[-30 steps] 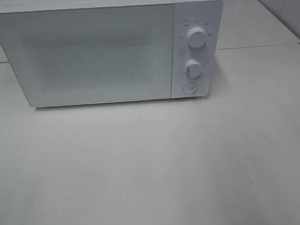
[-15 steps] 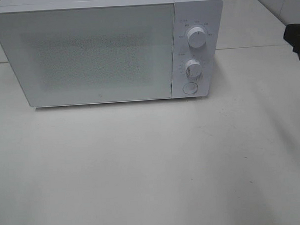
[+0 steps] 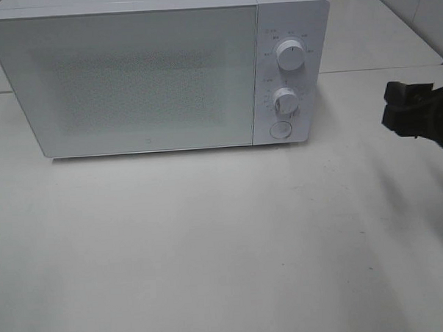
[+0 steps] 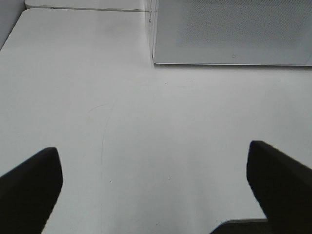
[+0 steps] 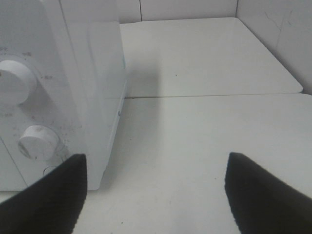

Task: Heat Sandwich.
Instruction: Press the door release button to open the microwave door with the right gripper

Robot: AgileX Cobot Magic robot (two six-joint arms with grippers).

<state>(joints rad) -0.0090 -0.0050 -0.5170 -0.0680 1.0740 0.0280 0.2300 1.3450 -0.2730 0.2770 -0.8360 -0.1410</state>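
White box-shaped microwave oven (image 3: 144,74) stands on the pale tabletop (image 3: 210,247) at 11 o'clock in the high view, with its speckled door (image 3: 129,82) shut. Round white upper knob (image 3: 291,55), lower knob (image 3: 285,101) and round button (image 3: 280,129) are on its 3 o'clock side. Black right hand (image 3: 399,110) hangs at 3 o'clock, apart from the oven, its fingers (image 5: 48,195) spread wide and empty. Left hand (image 4: 156,195) is spread wide above the tabletop, holding nothing. Sandwich: no view shows it, so I cannot tell where it is.

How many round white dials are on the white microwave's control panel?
2: the upper round white dial high on the control panel, the lower dial directly beneath it. A flat round button sits below them; none look hidden.
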